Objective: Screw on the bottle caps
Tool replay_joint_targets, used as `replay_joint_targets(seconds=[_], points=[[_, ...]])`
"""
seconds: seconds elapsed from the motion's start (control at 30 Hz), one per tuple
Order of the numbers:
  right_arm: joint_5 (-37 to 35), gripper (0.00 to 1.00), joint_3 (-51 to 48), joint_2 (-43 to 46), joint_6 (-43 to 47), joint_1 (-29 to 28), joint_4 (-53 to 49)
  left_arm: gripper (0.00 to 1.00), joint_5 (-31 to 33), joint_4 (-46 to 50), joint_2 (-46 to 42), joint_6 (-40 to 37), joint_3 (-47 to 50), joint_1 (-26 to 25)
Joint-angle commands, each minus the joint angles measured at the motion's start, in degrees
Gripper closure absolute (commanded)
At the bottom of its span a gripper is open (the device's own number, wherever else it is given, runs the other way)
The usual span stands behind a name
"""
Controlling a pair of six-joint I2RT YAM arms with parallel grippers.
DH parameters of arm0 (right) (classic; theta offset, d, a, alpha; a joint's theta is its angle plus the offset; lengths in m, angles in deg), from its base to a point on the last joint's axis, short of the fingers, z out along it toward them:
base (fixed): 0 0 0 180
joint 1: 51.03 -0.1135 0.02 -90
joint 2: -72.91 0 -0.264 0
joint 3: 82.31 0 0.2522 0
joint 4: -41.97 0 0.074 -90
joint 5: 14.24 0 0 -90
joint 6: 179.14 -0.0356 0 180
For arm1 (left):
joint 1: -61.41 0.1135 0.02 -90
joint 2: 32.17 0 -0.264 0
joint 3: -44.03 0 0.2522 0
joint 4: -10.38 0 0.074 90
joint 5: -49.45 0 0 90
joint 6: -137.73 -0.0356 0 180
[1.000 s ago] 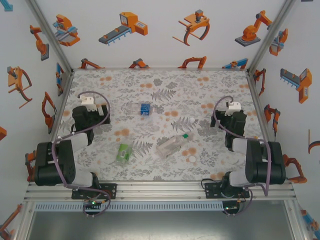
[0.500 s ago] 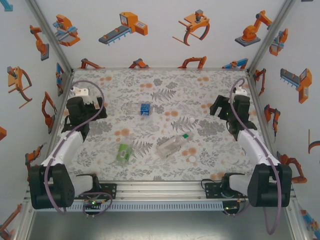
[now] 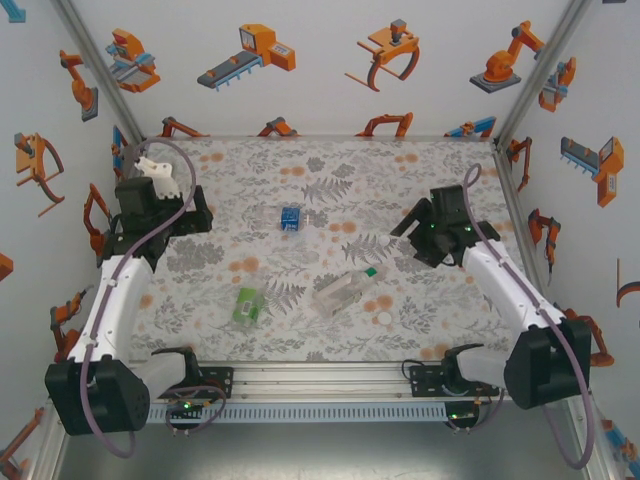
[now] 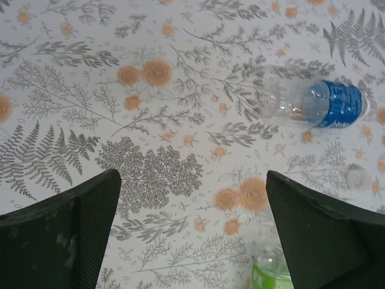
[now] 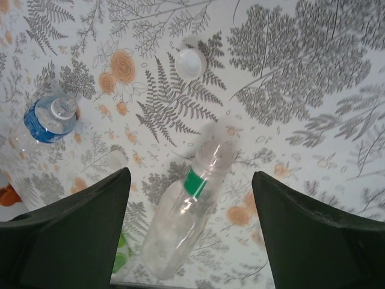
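Three bottles lie on the floral table: a blue-labelled one, a green-labelled one, and a slim clear one with a green neck band. One white bottle cap rests just past the slim bottle's mouth. Another pale cap lies near the blue bottle, and a third sits toward the front. My left gripper hangs open above bare cloth at the left. My right gripper hangs open, high over the cloth behind and to the right of the slim bottle's neck, touching nothing.
White walls printed with orange robot pictures close in the table on three sides, with metal posts at the back corners. A metal rail carrying both arm bases runs along the front edge. Open cloth lies across the back of the table.
Both arms have unfolded from tucked poses. The left gripper has swung back and left; the right gripper has risen and turned in toward the middle. The bottles and caps have not moved.
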Motion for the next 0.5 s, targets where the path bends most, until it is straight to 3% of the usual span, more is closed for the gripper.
replay_joint_targets(seconds=[0.0,0.2,0.47], points=[[-4.8,0.25,4.1,-3.1,-11.6,-3.8,-10.3,0.00,-3.6,5.8,0.0,-3.2,-1.1,-0.5],[-8.3,0.27,6.0,-8.0,-22.6,-10.0,-15.4,0.00,-3.4,5.1,-0.3,-3.6,-1.2,-0.4],[-7.9,0.30,8.0,-15.2,-24.3,-13.7,-15.2,0.00,-3.3,4.5,-2.3,-2.3,0.9,-0.7]])
